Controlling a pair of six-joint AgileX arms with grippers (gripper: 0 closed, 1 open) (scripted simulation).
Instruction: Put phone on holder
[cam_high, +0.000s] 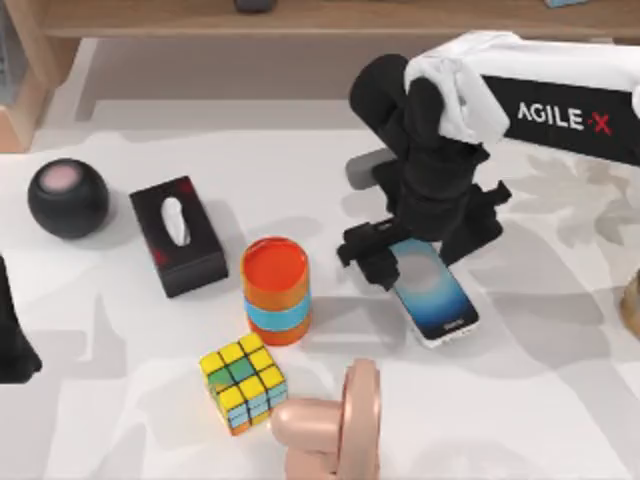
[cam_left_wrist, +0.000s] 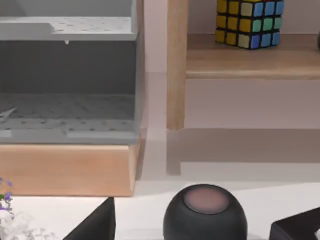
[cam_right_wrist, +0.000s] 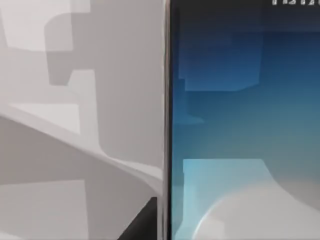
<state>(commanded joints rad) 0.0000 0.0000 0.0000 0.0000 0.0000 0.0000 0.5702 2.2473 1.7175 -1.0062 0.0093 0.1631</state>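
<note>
The phone (cam_high: 435, 290) lies slanted right of the table's middle, with a pale frame and a blue screen that glows white at its centre. My right gripper (cam_high: 385, 255) hangs low over the phone's far end, with the black wrist and white arm above it. In the right wrist view the phone's screen (cam_right_wrist: 240, 125) is very close, with its pale edge running straight down the picture. The holder (cam_high: 335, 420) is a pink stand at the table's front edge, left of the phone and apart from it. My left arm (cam_high: 12, 335) is parked at the table's left edge.
Left of the phone stands an orange and blue can (cam_high: 275, 290), with a Rubik's cube (cam_high: 243, 382) in front of it beside the holder. A black tissue box (cam_high: 178, 235) and a black ball-shaped speaker (cam_high: 67, 197) sit further left. A wooden shelf (cam_high: 330, 18) runs along the back.
</note>
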